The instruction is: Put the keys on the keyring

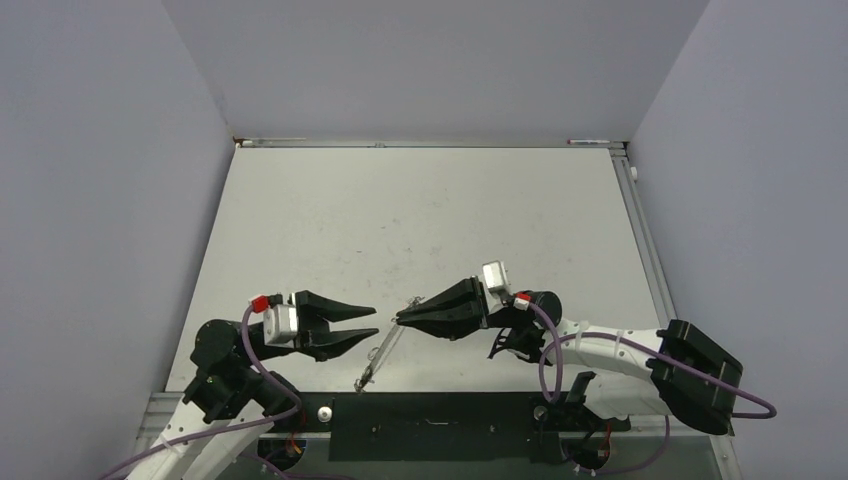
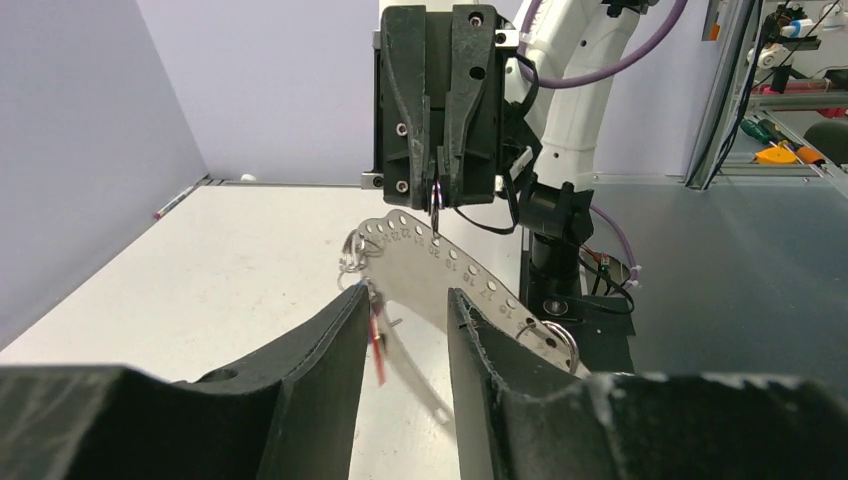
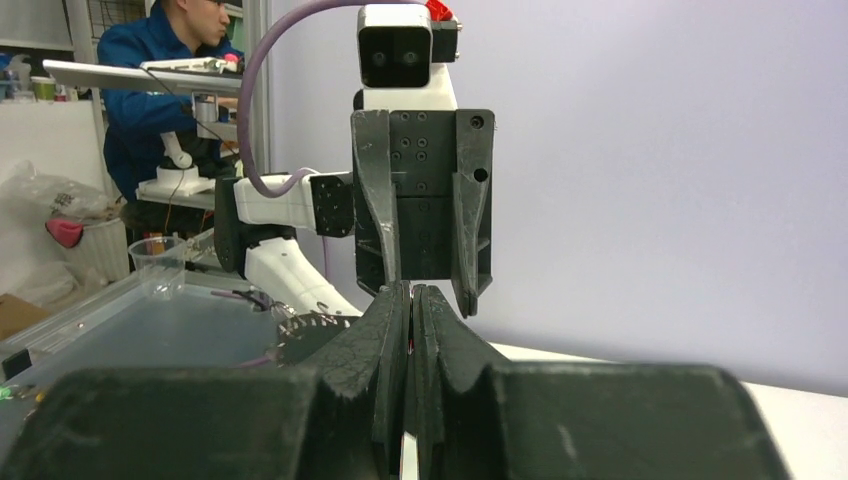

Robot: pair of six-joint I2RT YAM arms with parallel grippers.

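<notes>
The keyring [image 2: 437, 196], seemingly a small dark wire loop, stands upright, pinched at the tips of the right fingers [image 2: 466, 130]. A curved silver strip [image 2: 440, 275] with numbered holes hangs from it above the desk [image 2: 230, 270]. A thin red sliver, perhaps the red key [image 2: 377, 346], dangles at its lower edge.

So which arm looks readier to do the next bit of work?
Left. Its tool stands open right beside the hanging metal strip, while the right tool is shut, busy holding that strip up.
</notes>
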